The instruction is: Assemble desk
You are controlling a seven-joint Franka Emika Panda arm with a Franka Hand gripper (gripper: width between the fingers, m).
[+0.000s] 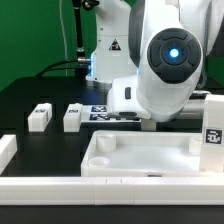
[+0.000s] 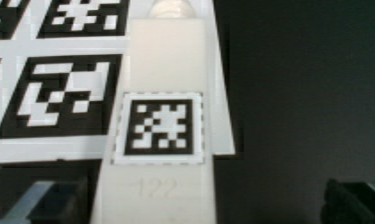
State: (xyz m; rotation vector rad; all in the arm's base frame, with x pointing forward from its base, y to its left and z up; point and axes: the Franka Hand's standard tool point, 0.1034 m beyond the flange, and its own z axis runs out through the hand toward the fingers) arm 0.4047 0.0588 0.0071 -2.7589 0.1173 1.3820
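In the wrist view a white block leg (image 2: 163, 70) with a black-and-white tag lies lengthwise on the black table. It lies between my fingertips (image 2: 42, 205), nearer to one than to the other. My gripper (image 2: 198, 205) is open and neither finger touches the leg. In the exterior view the desk top (image 1: 105, 160), a white tray with a raised rim, lies at the front. Two more legs (image 1: 40, 117) (image 1: 72, 117) lie behind it on the exterior view's left. A tagged white block (image 1: 212, 135) stands at the tray's right end. The arm hides my gripper there.
The marker board (image 2: 42, 90) lies flat under the leg's far part, and shows behind the tray in the exterior view (image 1: 100, 112). Low white rails edge the table at the front (image 1: 50, 186) and on the exterior view's left (image 1: 7, 150). The robot base (image 1: 108, 50) stands at the back.
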